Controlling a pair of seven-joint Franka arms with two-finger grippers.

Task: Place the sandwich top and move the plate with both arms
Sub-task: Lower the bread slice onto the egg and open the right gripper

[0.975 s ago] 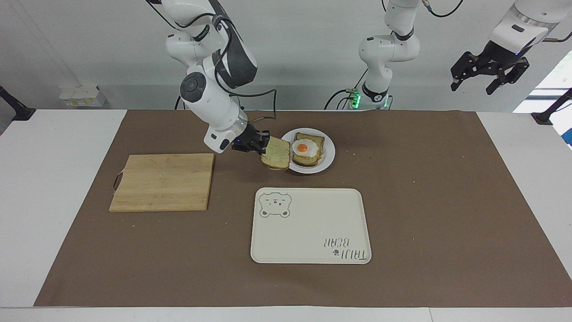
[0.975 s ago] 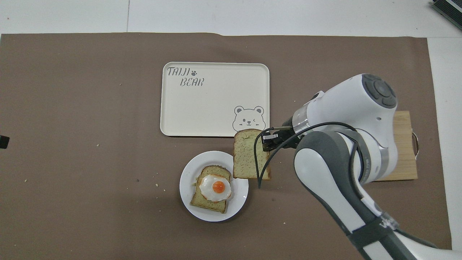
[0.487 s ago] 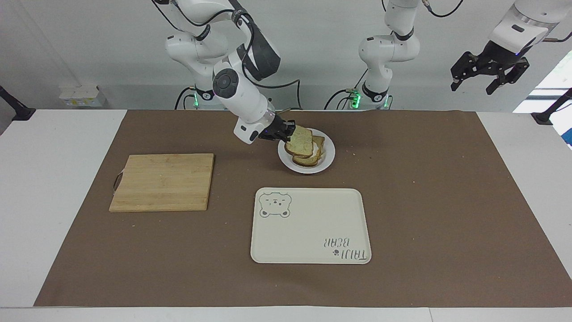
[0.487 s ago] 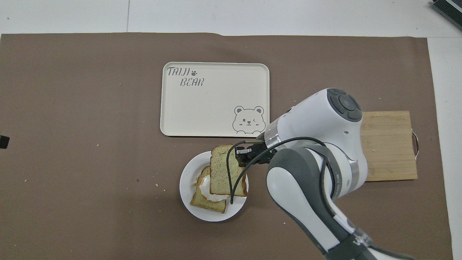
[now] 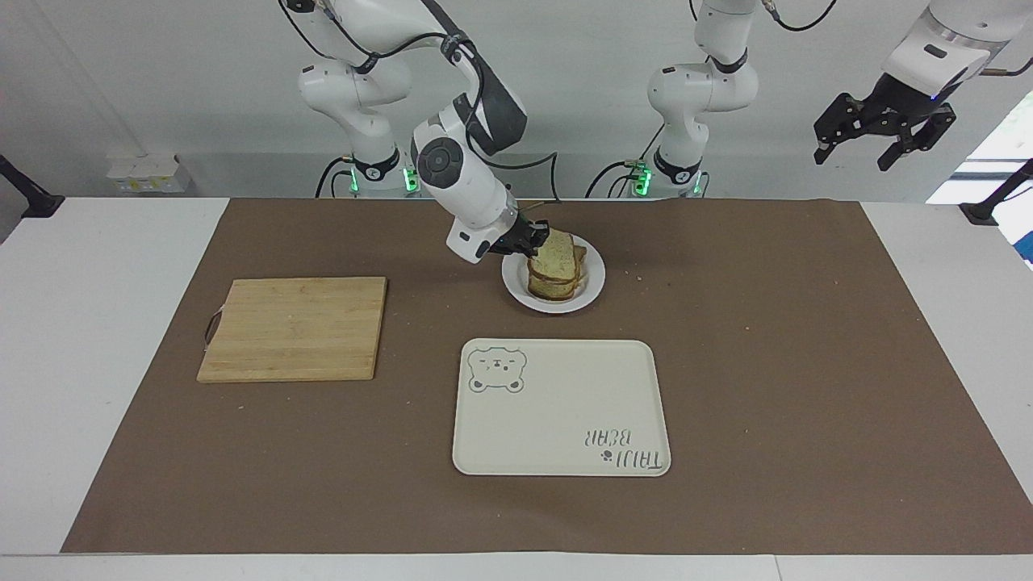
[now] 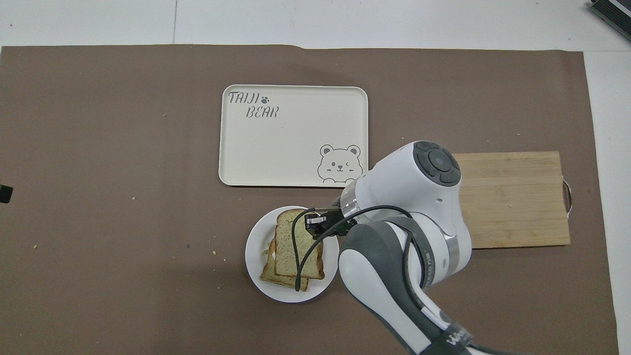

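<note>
The sandwich top (image 5: 555, 257) is held over the egg-topped bread on the white plate (image 5: 593, 284), and the egg is hidden under it. My right gripper (image 5: 533, 236) is shut on the slice's edge that faces the right arm's end of the table. In the overhead view the sandwich top (image 6: 295, 246) covers the stack on the plate (image 6: 256, 268), with the right gripper (image 6: 315, 224) at its edge. My left gripper (image 5: 884, 137) hangs open and empty, high in the air past the left arm's end of the mat, waiting.
A cream bear tray (image 5: 557, 407) lies farther from the robots than the plate; it also shows in the overhead view (image 6: 293, 135). A wooden cutting board (image 5: 294, 327) lies toward the right arm's end, partly under the right arm in the overhead view (image 6: 512, 197). Crumbs dot the brown mat.
My right gripper carried the sandwich top from beside the plate to over the egg and is still lowering it toward the stack. The egg is now covered. The left arm has not moved.
</note>
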